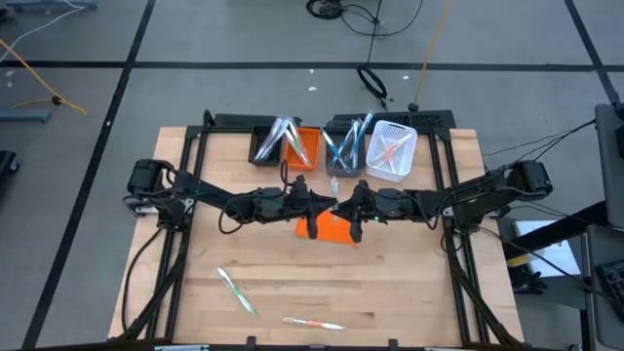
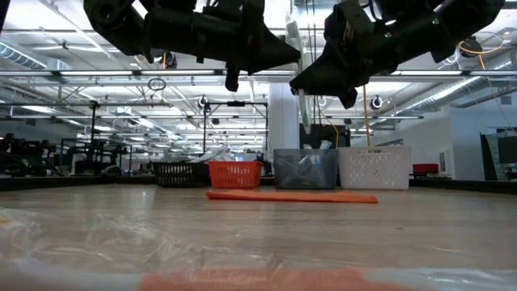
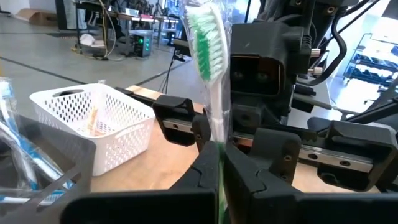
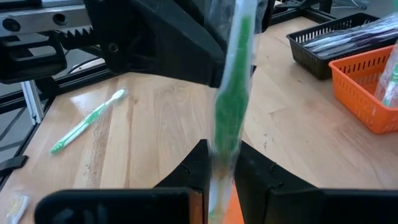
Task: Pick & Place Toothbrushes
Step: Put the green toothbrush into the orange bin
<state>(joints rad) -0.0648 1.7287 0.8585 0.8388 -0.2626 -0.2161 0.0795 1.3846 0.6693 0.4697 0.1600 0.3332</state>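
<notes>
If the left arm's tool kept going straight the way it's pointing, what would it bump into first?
Most likely the right tool, which faces it head-on just ahead above the orange sheet. Both tools are shut on the same green wrapped toothbrush; the left tool has almost no free way, though depth is hard to judge.

We find no readable text, label, brand, number or sign in any of the four views. The wrapped green toothbrush (image 3: 208,74) held up between the two arms shows no legible printing on its clear wrapper, and the bins at the back of the table carry no lettering we can make out.
</notes>
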